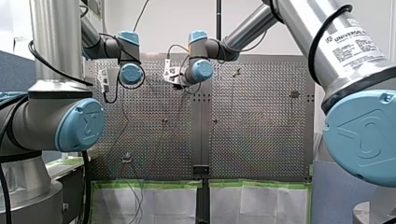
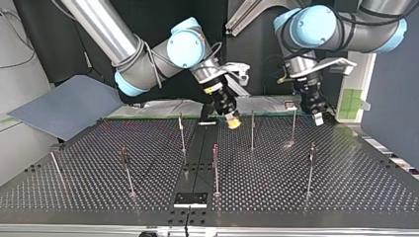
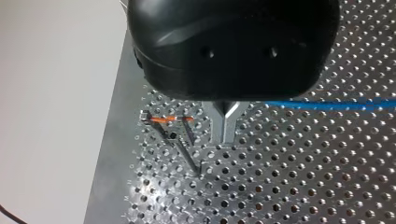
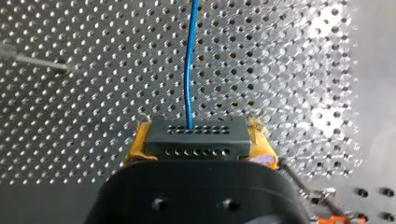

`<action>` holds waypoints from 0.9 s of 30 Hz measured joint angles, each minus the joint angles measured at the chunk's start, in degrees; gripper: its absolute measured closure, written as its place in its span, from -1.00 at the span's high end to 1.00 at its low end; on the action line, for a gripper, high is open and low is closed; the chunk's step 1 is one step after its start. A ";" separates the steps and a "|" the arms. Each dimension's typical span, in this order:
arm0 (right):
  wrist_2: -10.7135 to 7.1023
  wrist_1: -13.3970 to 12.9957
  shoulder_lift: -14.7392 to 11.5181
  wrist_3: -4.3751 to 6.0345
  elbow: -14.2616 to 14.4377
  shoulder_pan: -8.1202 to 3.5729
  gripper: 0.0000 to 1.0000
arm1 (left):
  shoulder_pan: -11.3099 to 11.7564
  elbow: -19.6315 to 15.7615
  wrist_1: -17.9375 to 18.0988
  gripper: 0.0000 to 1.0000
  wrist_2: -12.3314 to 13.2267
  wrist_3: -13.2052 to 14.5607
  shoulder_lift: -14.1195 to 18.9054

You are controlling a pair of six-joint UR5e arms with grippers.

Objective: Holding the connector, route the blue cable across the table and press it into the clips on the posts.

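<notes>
In the right wrist view my right gripper (image 4: 198, 142) is shut on a black connector (image 4: 195, 132), held between its yellow pads (image 4: 137, 142). The blue cable (image 4: 188, 60) runs straight ahead from the connector over the perforated table. In the left wrist view my left gripper (image 3: 225, 137) has its metal fingers shut, and the blue cable (image 3: 327, 105) leaves them sideways. A thin post with an orange clip (image 3: 164, 120) stands just beside those fingers. In the top view my right gripper (image 2: 232, 121) hangs near the far middle and my left gripper (image 2: 317, 117) at the far right.
Several thin posts stand on the table, among them post (image 2: 182, 131), post (image 2: 252, 129) and post (image 2: 215, 168). A blue-grey sheet (image 2: 69, 106) lies off the table at the top view's left. A black plate (image 2: 190, 199) sits at the near middle edge.
</notes>
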 joint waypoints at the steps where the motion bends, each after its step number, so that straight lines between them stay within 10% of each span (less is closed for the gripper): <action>1: -0.23 0.09 0.07 0.02 -0.44 0.01 -1.00 | 0.08 0.10 -0.02 -1.00 0.18 -0.08 0.00; 27: -3.62 2.93 4.82 1.53 -13.61 0.12 -1.00 | 3.22 5.53 -1.54 -1.00 2.06 -1.25 -2.24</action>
